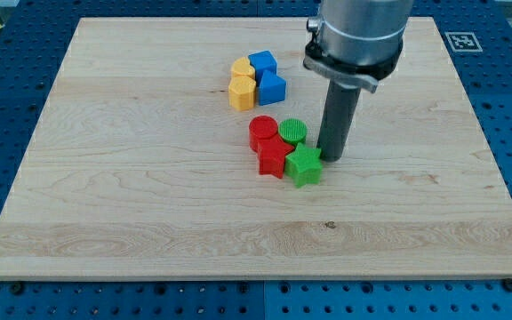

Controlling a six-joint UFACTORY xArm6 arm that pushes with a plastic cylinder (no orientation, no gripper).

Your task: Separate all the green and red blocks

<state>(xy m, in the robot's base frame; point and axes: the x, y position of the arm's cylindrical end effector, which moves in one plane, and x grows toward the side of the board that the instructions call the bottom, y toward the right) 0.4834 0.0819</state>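
A red cylinder, a red star-shaped block, a green cylinder and a green star-shaped block sit packed together near the board's middle, touching one another. My tip rests on the board just right of the green star block and right of the green cylinder, close to both. Whether it touches them I cannot tell.
Two yellow blocks and two blue blocks form a cluster toward the view's top, left of the rod. The wooden board lies on a blue perforated table. A marker tag sits at the top right.
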